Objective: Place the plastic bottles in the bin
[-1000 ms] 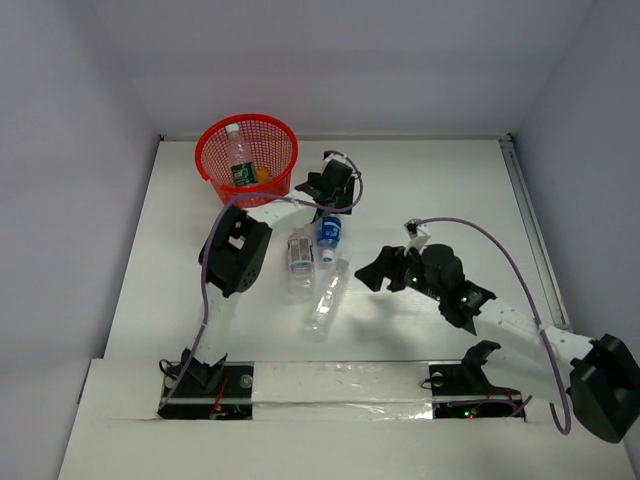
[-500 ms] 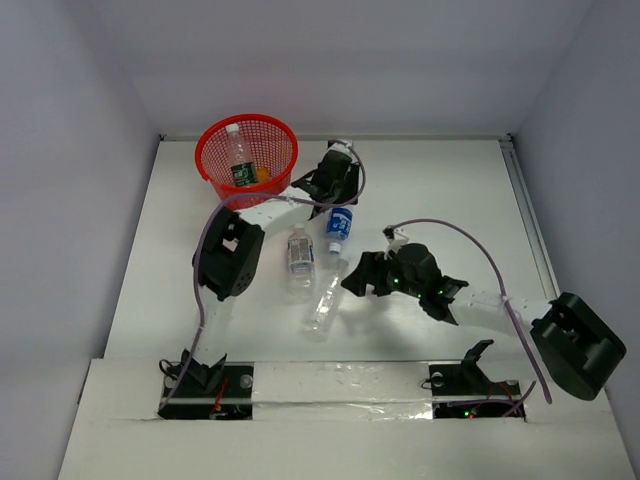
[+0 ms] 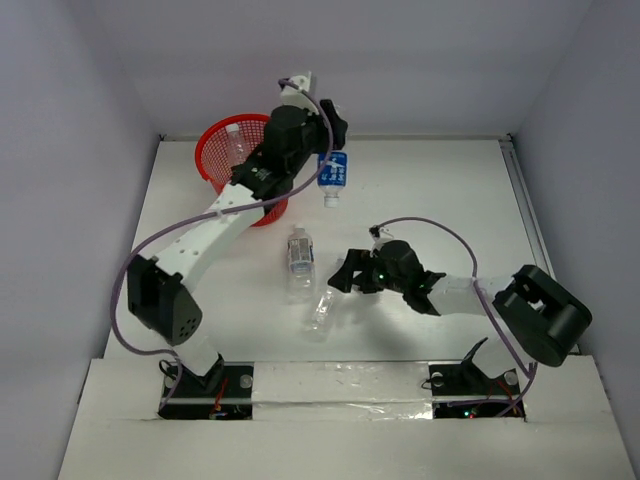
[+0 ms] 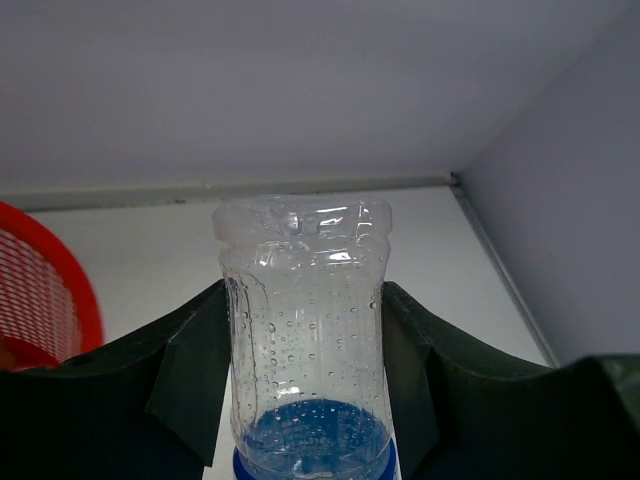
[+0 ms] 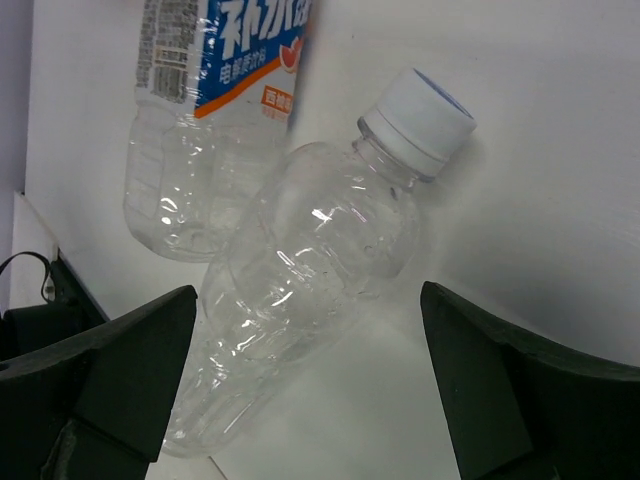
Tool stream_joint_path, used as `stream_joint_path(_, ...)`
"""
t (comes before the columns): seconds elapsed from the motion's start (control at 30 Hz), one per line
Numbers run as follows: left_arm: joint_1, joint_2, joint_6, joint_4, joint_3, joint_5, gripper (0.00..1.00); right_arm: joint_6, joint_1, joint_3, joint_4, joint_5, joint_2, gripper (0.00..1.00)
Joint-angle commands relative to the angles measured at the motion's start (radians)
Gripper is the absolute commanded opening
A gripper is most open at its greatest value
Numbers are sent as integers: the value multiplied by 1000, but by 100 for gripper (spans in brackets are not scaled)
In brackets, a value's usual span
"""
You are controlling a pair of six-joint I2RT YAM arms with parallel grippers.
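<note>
My left gripper (image 3: 327, 160) is shut on a clear bottle with a blue label (image 3: 333, 172) and holds it cap-down in the air, just right of the red mesh bin (image 3: 222, 150). In the left wrist view the bottle's base (image 4: 305, 290) stands between the pads, with the gripper (image 4: 305, 335) around it and the bin's rim (image 4: 50, 290) at the left. One bottle (image 3: 235, 138) stands inside the bin. My right gripper (image 3: 343, 279) is open and low beside an unlabelled white-capped bottle (image 3: 321, 310). That bottle (image 5: 320, 255) lies between the open jaws (image 5: 305, 335), untouched.
A bottle with an orange and blue label (image 3: 300, 260) lies on the table touching the unlabelled one; it also shows in the right wrist view (image 5: 215, 90). The left arm reaches over the bin's right side. White walls enclose the table at the back and sides.
My left gripper has lifted the blue-label bottle off the table, up and back beside the bin. My right gripper has moved left and down to straddle the unlabelled bottle.
</note>
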Motion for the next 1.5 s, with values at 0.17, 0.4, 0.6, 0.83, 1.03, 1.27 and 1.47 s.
stream_joint_path(0.17, 160, -181, -13, 39, -30, -67, 37, 61, 11, 58, 139, 7, 112, 100)
stream_joint_path(0.4, 308, -245, 7, 34, -93, -108, 37, 105, 11, 58, 199, 10, 180, 89)
stream_joint_path(0.6, 421, -274, -9, 114, -199, -128, 37, 101, 11, 37, 163, 67, 126, 70)
stream_joint_path(0.83, 462, -256, 92, 200, -228, -231, 37, 79, 11, 11, 120, 133, 22, 66)
stream_joint_path(1.03, 462, -245, 212, 338, -257, -305, 37, 44, 11, 5, 34, 203, -110, 66)
stream_joint_path(1.27, 462, -201, 323, 424, -241, -364, 37, 10, 11, 0, -63, 254, -268, 66)
stream_joint_path(1.47, 462, -175, 387, 532, -294, -404, 37, -28, 11, 20, -143, 294, -405, 66)
